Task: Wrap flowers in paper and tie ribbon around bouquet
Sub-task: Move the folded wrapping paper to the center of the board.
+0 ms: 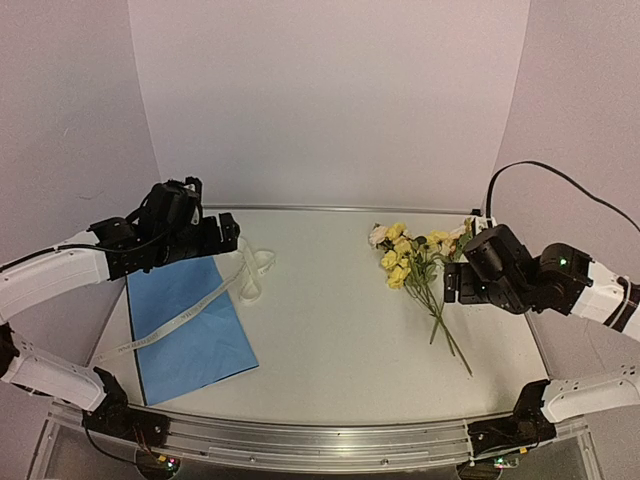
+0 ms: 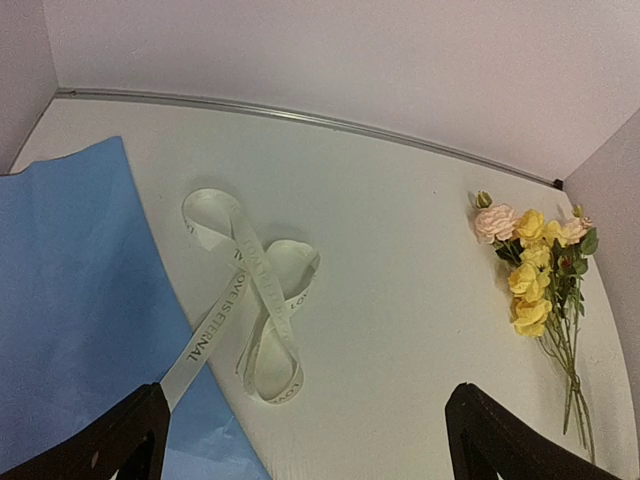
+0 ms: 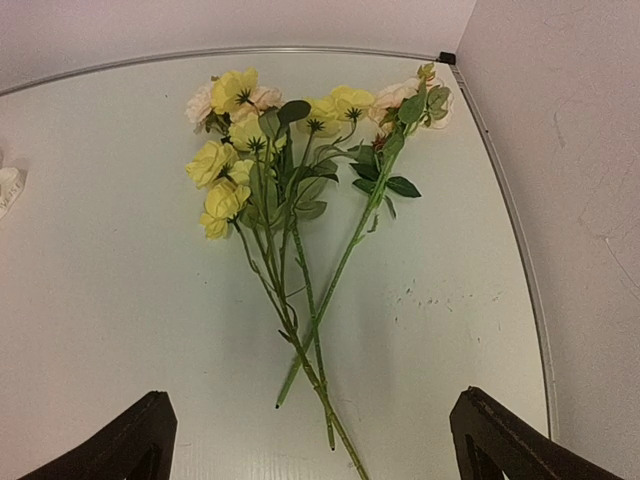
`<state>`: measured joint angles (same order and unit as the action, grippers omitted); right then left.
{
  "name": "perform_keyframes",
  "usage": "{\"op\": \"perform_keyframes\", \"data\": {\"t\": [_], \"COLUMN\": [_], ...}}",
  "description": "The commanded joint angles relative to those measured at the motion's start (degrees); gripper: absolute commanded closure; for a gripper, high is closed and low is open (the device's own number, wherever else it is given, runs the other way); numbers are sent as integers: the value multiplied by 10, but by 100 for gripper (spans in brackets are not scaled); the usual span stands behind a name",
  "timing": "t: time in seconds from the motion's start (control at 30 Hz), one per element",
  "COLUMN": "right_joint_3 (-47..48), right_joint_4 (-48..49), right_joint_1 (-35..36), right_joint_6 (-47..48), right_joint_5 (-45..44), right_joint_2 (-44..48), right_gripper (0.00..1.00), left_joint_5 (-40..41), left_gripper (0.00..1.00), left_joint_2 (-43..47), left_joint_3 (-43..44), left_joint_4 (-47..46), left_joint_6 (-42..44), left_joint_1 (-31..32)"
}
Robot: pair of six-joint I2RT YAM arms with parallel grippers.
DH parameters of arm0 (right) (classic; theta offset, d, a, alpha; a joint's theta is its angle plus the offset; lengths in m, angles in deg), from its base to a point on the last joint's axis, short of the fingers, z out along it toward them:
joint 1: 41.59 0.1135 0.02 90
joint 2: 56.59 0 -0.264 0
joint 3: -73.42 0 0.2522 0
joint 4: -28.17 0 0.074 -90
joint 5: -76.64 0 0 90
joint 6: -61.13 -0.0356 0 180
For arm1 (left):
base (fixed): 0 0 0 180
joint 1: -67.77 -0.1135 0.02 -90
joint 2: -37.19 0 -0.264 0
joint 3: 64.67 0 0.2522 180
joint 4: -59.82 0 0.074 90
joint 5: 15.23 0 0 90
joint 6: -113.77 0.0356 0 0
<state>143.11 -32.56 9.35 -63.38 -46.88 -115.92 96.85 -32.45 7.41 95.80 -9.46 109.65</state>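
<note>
Nothing wrapped yet. Left fingers (image 2: 110, 440) are spread wide and empty, over the upper edge of the paper (image 1: 190, 325), left side of the top view. Right fingers (image 3: 520, 440) are also spread and empty, just right of the flowers (image 1: 415, 262), which lie loose on the counter (image 1: 340, 340), centre-right. Ribbon (image 1: 215, 295) trails across the paper (loops sit off its upper-right corner).

Risks:
- Moving the paper drags the ribbon along.
- Stems fan apart, so a pinch may catch only some.
- The thin flat sheet likely slips.

Light blue paper (image 1: 190, 325); yellow-and-pink flowers (image 1: 405, 258)
</note>
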Motion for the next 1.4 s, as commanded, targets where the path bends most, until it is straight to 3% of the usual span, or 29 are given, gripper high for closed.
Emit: {"op": "perform_keyframes", "data": {"t": [0.0, 0.1, 0.23, 0.43, 0.7, 0.9, 1.13, 1.37], "right_joint_3": [18, 4, -7, -11, -18, -33, -58, -79], "right_joint_4": [4, 20, 47, 70, 79, 82, 82, 74], "right_joint_1": [0, 0, 0, -1, -1, -3, -11, -123], "right_joint_6": [1, -9, -18, -17, -17, -23, -33, -57], "right_joint_5": [20, 32, 56, 69, 84, 85, 62, 143], "right_joint_2": [-26, -33, -52, -78, -98, -100, -83, -103], "right_gripper": [2, 2, 2, 2, 2, 2, 2, 2], "left_joint_5": [59, 59, -37, -115, -143, -151, -165, -214], "left_gripper": [0, 0, 0, 0, 0, 0, 0, 0], "left_joint_2": [5, -4, -15, -112, -235, -278, -322, -349], "left_joint_3": [-11, -15, -59, -91, -85, -82, -72, -58], "left_joint_4": [24, 49, 8, -66, -123, -126, -120, -107], "left_joint_6": [-49, -66, -70, -90, -123, -130, -132, -111], "left_joint_1": [-11, -49, -120, -125, -124, -106, -42, 41]}}
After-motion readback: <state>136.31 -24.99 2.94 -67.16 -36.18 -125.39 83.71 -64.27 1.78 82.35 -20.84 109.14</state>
